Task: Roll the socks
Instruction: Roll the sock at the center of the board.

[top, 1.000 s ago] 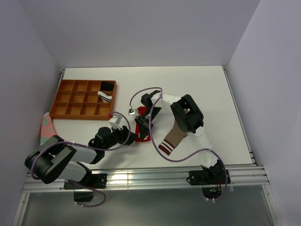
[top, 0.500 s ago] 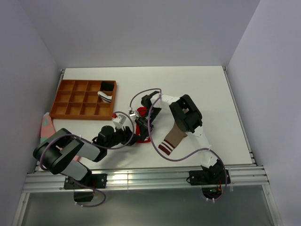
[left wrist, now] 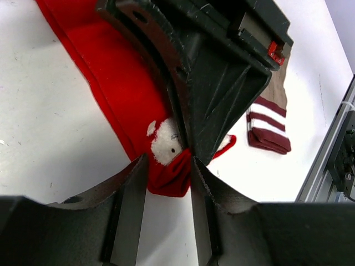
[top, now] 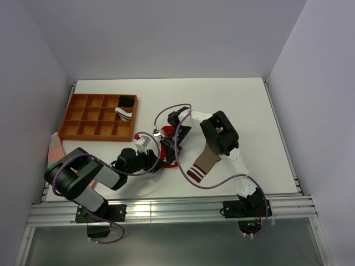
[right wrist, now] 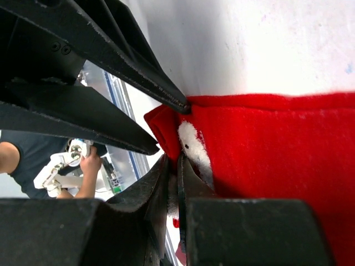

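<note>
Bright red fabric sock: flat on white bench, long axis diagonal, patch end toward left wrist camera.
Left tool: closing on that end.
Right tool: pinched shut on same end.

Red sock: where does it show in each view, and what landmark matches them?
Top external: red sock just left of picture centre, only slivers showing.
Left wrist: red sock runs from top left to bottom centre.
Right wrist: red sock fills the right half.
Shared landmark: its white patch, clear in both wrist views, too small to tell from above.
</note>
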`<action>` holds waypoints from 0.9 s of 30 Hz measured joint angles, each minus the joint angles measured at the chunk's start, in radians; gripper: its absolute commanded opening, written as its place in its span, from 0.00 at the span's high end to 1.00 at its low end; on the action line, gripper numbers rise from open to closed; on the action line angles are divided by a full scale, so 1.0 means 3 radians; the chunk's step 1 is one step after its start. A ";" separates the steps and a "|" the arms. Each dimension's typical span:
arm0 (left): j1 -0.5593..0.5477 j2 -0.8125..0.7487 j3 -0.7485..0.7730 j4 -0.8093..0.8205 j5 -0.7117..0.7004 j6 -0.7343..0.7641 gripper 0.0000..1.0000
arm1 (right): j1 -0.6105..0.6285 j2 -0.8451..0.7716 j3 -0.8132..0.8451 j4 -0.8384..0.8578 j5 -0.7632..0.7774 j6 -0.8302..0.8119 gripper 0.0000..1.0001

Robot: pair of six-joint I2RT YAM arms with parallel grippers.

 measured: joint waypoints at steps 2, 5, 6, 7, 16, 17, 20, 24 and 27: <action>0.0000 0.0022 0.0000 0.0020 0.0005 0.0000 0.59 | -0.0015 0.0000 0.0000 -0.0009 0.0000 -0.0008 0.98; -0.0001 0.0023 0.0000 0.0046 0.0005 0.0000 0.59 | -0.0034 0.0000 0.0000 -0.0011 -0.0003 -0.0010 0.99; -0.0001 0.0023 0.0000 0.0051 0.0005 0.0000 0.59 | -0.0042 0.0000 0.0000 -0.0011 -0.0003 -0.0010 0.99; 0.0000 0.0023 0.0000 0.0052 0.0005 0.0000 0.59 | -0.0047 0.0000 0.0000 -0.0011 -0.0004 -0.0011 0.99; -0.0003 0.0065 0.0126 -0.0050 0.0001 -0.0001 0.74 | -0.0056 0.0000 0.0000 -0.0013 -0.0003 -0.0032 0.99; -0.0005 0.0069 0.0145 -0.0074 0.0000 -0.0003 0.79 | -0.0057 0.0000 0.0000 -0.0013 -0.0003 -0.0032 0.99; -0.0025 0.0088 0.0217 -0.0183 -0.0013 -0.0006 0.95 | -0.0058 0.0000 0.0000 -0.0009 0.0000 -0.0029 0.99; -0.0048 0.0103 0.0287 -0.0299 -0.0046 -0.0014 1.00 | -0.0058 0.0000 -0.0008 0.0034 0.0018 0.0025 0.98; -0.0071 0.0103 0.0291 -0.0333 -0.0088 -0.0018 1.00 | -0.0058 0.0000 -0.0024 0.0067 0.0020 0.0064 0.98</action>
